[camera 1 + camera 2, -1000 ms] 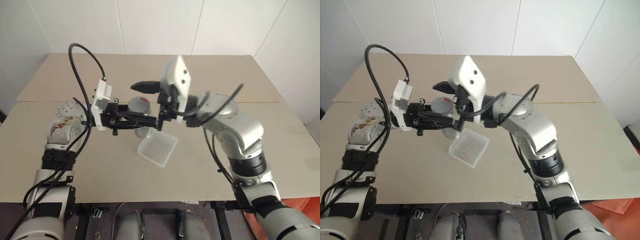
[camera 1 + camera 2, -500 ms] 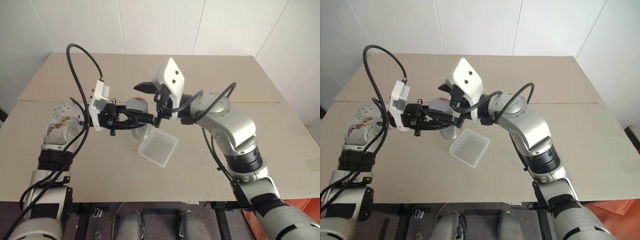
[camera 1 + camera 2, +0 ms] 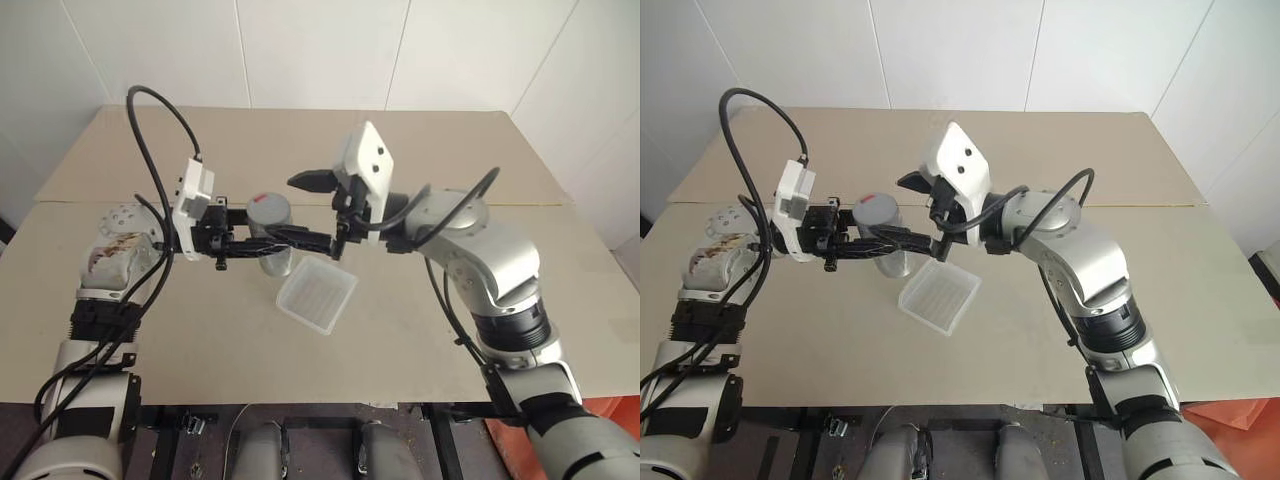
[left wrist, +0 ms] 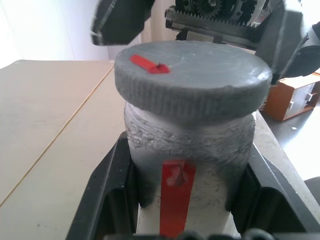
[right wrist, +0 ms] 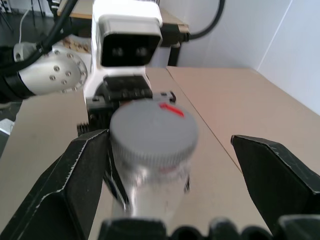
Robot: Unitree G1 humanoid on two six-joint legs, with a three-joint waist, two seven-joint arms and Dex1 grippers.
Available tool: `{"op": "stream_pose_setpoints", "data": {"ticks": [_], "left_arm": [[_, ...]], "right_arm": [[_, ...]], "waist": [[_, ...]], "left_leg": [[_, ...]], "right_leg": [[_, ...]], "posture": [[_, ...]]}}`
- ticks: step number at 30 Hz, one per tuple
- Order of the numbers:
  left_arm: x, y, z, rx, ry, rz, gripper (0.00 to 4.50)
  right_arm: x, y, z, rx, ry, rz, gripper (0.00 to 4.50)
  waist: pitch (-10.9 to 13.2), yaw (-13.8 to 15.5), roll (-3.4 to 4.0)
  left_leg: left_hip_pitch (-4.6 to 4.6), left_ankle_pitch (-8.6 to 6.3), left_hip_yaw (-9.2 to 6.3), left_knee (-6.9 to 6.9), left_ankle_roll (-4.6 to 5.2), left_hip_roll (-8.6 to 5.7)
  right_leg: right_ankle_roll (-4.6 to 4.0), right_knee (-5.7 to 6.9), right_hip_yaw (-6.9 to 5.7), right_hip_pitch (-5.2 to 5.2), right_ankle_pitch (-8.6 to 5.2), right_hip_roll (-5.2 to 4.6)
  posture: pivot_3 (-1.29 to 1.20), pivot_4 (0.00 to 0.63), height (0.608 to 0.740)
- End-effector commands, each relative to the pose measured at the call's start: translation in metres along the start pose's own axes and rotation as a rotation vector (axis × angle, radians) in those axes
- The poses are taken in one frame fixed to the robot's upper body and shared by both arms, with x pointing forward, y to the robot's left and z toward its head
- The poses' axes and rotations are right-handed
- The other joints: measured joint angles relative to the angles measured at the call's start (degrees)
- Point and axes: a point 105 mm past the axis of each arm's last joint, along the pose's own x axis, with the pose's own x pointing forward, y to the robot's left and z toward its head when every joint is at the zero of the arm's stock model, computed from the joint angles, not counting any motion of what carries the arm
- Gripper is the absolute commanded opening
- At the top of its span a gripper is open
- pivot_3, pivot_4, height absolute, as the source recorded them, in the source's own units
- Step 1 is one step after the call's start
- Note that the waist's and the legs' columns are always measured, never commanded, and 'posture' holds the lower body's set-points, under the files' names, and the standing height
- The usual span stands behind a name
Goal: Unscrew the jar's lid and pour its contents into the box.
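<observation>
Two robot arms meet over a tan surface (image 3: 150, 330), and the jar (image 3: 270, 262) is the landmark between them. It stands upright, its long axis vertical, held off the surface with the whitish box (image 3: 316, 297) lying just beside and below it, toward the robot's right. The left pincer (image 3: 300, 238) reaches in level from the jar's left and is clamped tight on the jar's body below the lid (image 3: 268, 210); the left wrist view shows its black fingers (image 4: 107, 190) pressed against both sides of the clear wall. The grey lid, with a small red mark on top, is still seated on the jar, so unscrewing appears not to have begun or at least not finished. The right pincer (image 3: 328, 215) comes from the jar's right, pointing level toward it, its jaws spread wide and holding nothing. In the right wrist view its fingers (image 5: 65, 175) flank the lid with a clear gap only on the right, touching nothing. The lid lies straight ahead of the right pincer, just beyond its tips, so the right arm is the one placed to grip and twist. The contents cannot be made out inside the jar. The box is empty as far as can be seen.
</observation>
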Motion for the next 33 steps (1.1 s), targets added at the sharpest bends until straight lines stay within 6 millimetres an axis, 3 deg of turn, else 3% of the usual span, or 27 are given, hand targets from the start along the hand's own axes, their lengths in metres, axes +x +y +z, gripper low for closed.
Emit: {"op": "stream_pose_setpoints", "data": {"ticks": [1, 8, 15, 26, 33], "left_arm": [[-0.002, -0.003, 0.013, 0.053, -0.015, -0.022, 1.94], [-0.001, -0.003, 0.013, 0.056, -0.013, -0.023, 1.94], [0.002, -0.004, 0.012, 0.061, -0.015, -0.029, 1.94], [0.001, -0.005, 0.012, 0.064, -0.012, -0.024, 1.94], [0.001, -0.006, 0.011, 0.065, -0.007, -0.023, 1.94]], "right_arm": [[-0.012, -0.012, 0.011, -0.038, -0.035, -0.063, 4.45], [-0.015, 0.005, 0.02, -0.05, -0.091, 0.048, 4.45], [-0.004, 0.021, 0.026, -0.054, -0.125, 0.14, 4.45], [0.021, 0.014, 0.026, -0.034, -0.094, 0.081, 4.45], [0.025, 0.014, 0.023, -0.01, -0.079, 0.084, 4.45]], "waist": [[0.0, 0.0, 0.0], [0.0, 0.01, 0.0], [0.0, -0.01, 0.0], [0.0, 0.01, 0.0], [0.0, 0.01, 0.0]], "left_leg": [[0.0, 0.0, 0.0, 0.0, 0.0, 0.0], [0.0, 0.0, 0.01, 0.0, 0.0, 0.0], [0.01, 0.0, 0.0, 0.01, 0.0, 0.0], [0.0, 0.0, 0.01, 0.01, 0.0, -0.01], [0.0, 0.0, 0.02, 0.01, 0.0, 0.0]], "right_leg": [[0.0, 0.0, 0.0, 0.0, 0.0, 0.0], [0.0, 0.0, 0.0, 0.0, 0.0, 0.0], [0.0, 0.01, 0.0, 0.0, 0.0, 0.0], [0.0, 0.02, 0.0, 0.0, 0.0, 0.0], [0.0, 0.02, 0.0, 0.0, 0.0, 0.0]], "posture": [[0.0, 0.15, 0.74], [0.0, 0.15, 0.74], [0.0, 0.15, 0.74], [0.0, 0.15, 0.74], [0.0, 0.15, 0.74]]}}
